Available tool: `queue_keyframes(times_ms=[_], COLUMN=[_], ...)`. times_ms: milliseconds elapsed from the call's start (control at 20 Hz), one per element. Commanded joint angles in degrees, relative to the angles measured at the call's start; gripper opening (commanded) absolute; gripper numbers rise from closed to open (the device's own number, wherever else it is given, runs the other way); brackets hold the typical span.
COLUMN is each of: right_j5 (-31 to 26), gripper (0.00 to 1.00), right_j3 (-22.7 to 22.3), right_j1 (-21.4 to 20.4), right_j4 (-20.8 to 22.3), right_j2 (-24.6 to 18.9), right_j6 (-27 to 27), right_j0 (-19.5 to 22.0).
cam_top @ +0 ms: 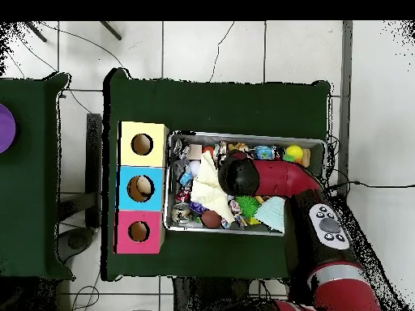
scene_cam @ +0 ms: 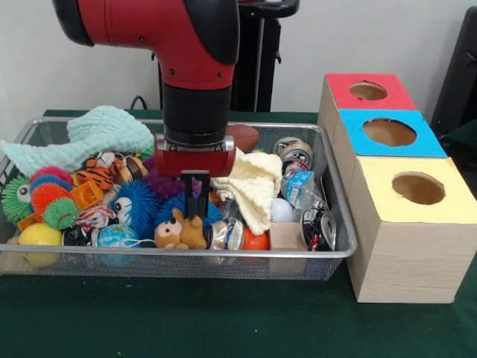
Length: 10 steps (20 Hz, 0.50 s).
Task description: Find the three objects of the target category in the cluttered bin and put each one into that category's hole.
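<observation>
- Green cloth covers the table [scene_cam: 223,321], and on it you have a wire mesh bin [scene_cam: 339,224] crammed with toys, cloths and cans.
- To the right of the bin, touching it, stands a row of three wooden boxes, each with a hole on top: the red box [scene_cam: 339,89] far, the blue box [scene_cam: 440,142] in the middle, the yellow box [scene_cam: 447,201] near. They sit tight against the bin, probably so each carry is short.
- Your gripper [scene_cam: 195,209] hangs straight down into the middle of the bin, its dark fingers close together; I cannot tell whether they grip anything.
- Just below the tips lie a brown plush monkey [scene_cam: 179,230] and a blue spiky ball [scene_cam: 138,203]; a cream cloth [scene_cam: 253,183] lies just to the right.
- Which category is wanted is not shown. Crushed cans [scene_cam: 292,153] sit at the bin's right end, nearest the boxes; soft toys such as the tiger [scene_cam: 100,175] lie left.
- A pale blue knit cloth [scene_cam: 97,134] hides the far left corner, so expect things buried beneath.
</observation>
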<state>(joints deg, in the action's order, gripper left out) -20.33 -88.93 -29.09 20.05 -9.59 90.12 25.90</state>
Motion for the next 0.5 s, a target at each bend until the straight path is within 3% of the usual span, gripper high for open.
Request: queue_keyframes(times_ms=[50,500], right_j5=[1.76,2.55], gripper=[0.0,0.0], right_j3=[-6.83,-9.02], right_j1=[-1.15,-2.54], right_j4=[-1.98,-2.87], right_j2=[-4.05,-3.78], right_j6=[8.04,9.31], right_j0=[0.08,-0.46])
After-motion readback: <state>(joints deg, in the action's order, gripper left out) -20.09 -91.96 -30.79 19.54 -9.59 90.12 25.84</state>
